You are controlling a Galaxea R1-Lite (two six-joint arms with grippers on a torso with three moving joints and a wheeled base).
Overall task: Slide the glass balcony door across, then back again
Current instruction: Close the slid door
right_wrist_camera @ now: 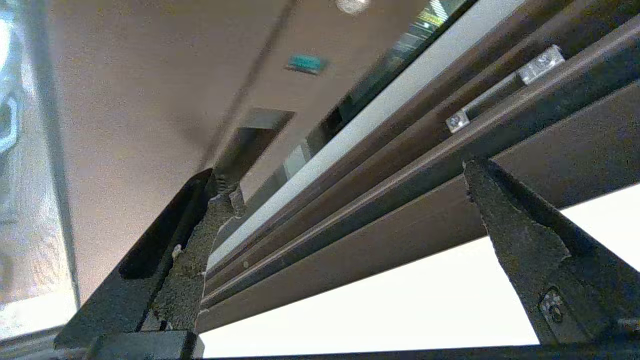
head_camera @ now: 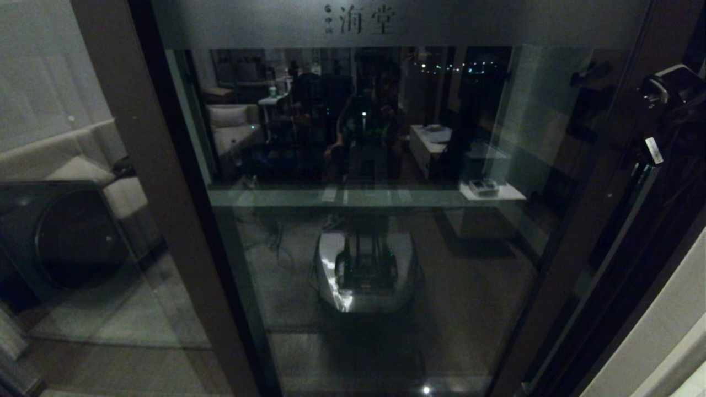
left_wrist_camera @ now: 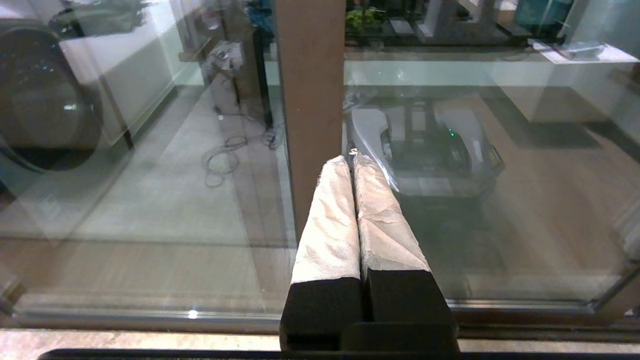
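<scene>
Directly ahead stands the glass balcony door, filling most of the head view: tall pane, dark brown frame, frosted band with lettering along the top. Its left stile runs down beside a neighbouring glass panel; its right stile sits against the dark frame channels at the jamb.

Right end effector: raised near the door's right stile, fingers spread wide apart, gripping nothing. In the wrist view the brown rails pass between and beyond them; whether a finger is seated in the handle slot cannot be told.

Left end effector: low, padded fingers pressed together on nothing, tips close to a brown post; contact unclear.

Handling judgement: a full-height glazed panel should be heavy and rigid, rolling along its track only. Glass is slick and breakable, so it offers no purchase. Take hold on the right stile, at the recessed handle or the stile edge, and push steadily along the track; expect resistance at the start.
</scene>
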